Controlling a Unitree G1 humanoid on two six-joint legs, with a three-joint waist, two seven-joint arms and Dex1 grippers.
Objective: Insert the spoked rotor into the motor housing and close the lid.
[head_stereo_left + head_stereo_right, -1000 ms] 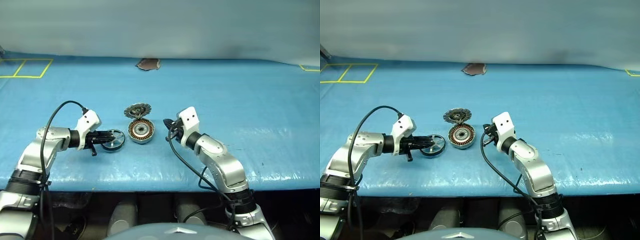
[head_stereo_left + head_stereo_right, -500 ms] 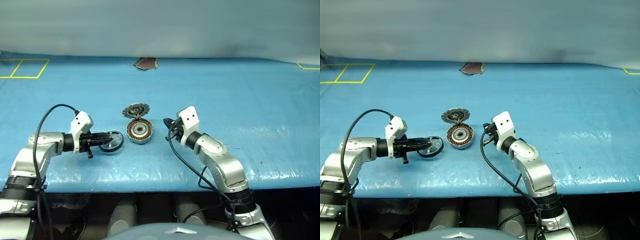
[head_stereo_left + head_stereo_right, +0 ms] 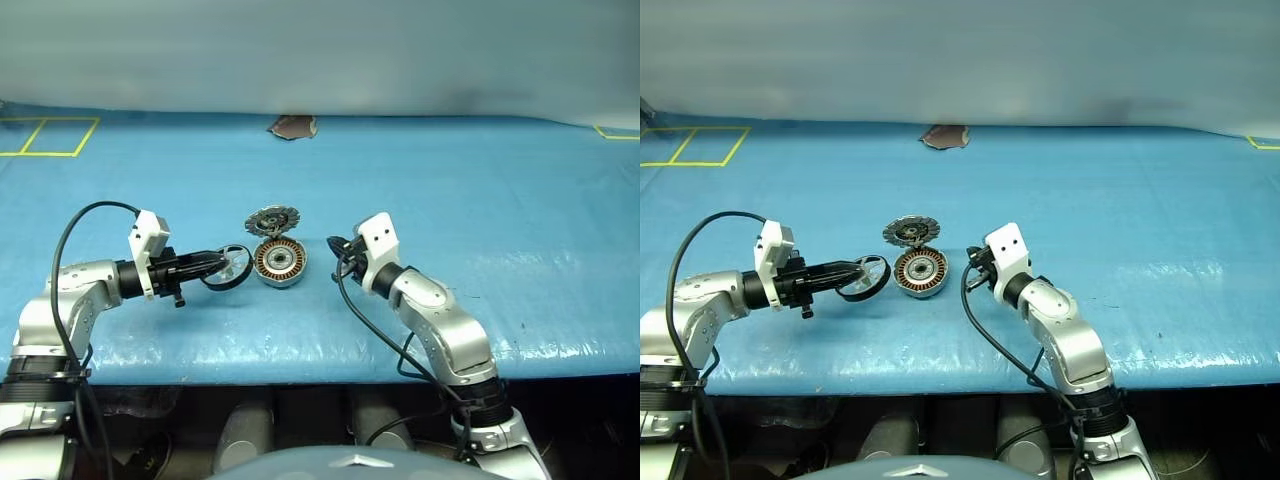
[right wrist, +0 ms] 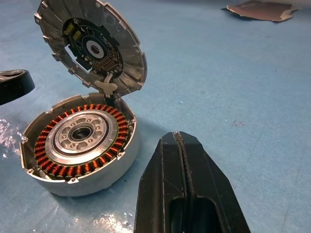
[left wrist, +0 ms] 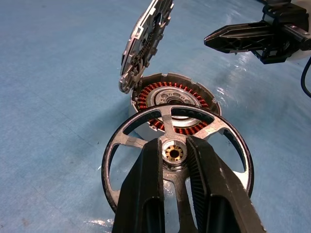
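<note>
The spoked rotor (image 5: 177,150), a small silver wheel, is pinched at its hub by my left gripper (image 5: 173,154), which is shut on it. It hangs tilted just above the blue table, directly left of the motor housing (image 3: 280,263). The housing is a round silver can with copper windings (image 4: 80,141). Its finned lid (image 3: 273,219) stands open, hinged at the far rim, circuit side facing me (image 4: 92,48). My right gripper (image 3: 335,245) is shut on nothing and rests a short way right of the housing, pointing at it (image 4: 181,141).
Blue sheeting covers the table (image 3: 480,200). A brown patch (image 3: 293,126) lies at the far middle and yellow tape lines (image 3: 50,135) mark the far left. Black cables loop from both wrists. The table's front edge (image 3: 300,352) runs below my arms.
My left gripper has lifted the rotor off the table and tipped it toward the housing while its wrist rolled. The right arm has stayed still.
</note>
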